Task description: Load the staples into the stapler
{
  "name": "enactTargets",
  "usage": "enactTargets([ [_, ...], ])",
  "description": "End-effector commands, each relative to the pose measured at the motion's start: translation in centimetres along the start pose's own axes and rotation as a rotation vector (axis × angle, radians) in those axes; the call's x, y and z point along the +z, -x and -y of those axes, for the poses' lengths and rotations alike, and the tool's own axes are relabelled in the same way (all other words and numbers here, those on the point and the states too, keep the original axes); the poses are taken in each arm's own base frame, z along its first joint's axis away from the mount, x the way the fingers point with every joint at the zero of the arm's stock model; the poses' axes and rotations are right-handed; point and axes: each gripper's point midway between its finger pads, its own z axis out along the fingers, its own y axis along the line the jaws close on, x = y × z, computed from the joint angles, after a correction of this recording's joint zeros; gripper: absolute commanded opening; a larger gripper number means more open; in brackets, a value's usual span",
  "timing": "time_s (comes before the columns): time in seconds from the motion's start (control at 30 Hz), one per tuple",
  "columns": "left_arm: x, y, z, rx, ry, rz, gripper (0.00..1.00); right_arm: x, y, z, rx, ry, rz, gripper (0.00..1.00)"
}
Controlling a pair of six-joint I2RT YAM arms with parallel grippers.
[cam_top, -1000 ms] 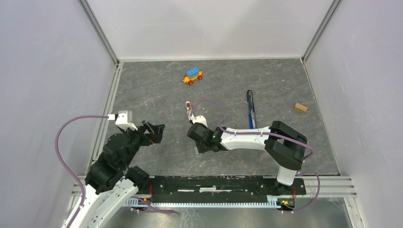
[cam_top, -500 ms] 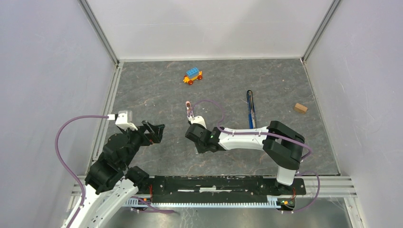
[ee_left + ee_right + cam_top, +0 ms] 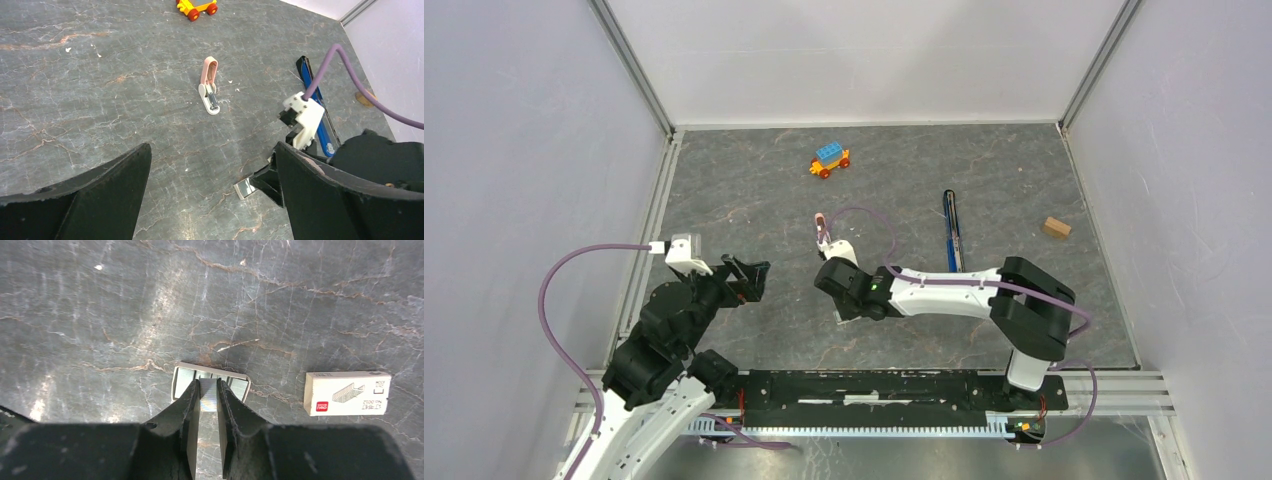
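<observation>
1. Pinching a staple strip [image 3: 208, 401] at its open tray [image 3: 181, 379], right gripper [image 3: 208, 386] nearly closed; arm folded leftward, fingers pointing down at the table
2. Left gripper [image 3: 212, 150] spread wide, empty, hovering well left of it
3. Stapler [image 3: 951, 232] lies flat, well apart, beyond the right gripper's forearm

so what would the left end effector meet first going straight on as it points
The left end effector would likely meet the right arm first; depth unclear.

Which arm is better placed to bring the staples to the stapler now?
Right: the right gripper pinches a staple strip, and the stapler lies nearer it; the left gripper is open, empty.
</observation>
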Motion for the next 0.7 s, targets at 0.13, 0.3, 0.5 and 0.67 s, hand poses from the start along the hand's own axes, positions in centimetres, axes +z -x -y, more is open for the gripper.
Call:
enactTargets([
  [0.13, -0.1, 0.7, -0.4, 0.043, 0.017, 0.029, 1.00, -3.7, 4.4, 0.8, 0.022, 0.029, 0.141, 0.22],
  [0.3, -0.1, 0.6, -0.5, 0.043, 0.019, 0.025, 1.00, -5.1, 5.1, 6.2, 0.056, -0.065, 0.166, 0.23],
  [0.5, 0.0, 0.6, -0.4, 0.046, 0.019, 0.019, 1.00, -7.5, 5.3, 14.2, 0.131, -0.160, 0.224, 0.24],
  [0.67, 0.1, 0.5, -0.5, 0.048, 0.021, 0.015, 1.00, -8.7, 4.4, 20.2, 0.177, -0.256, 0.220, 0.24],
])
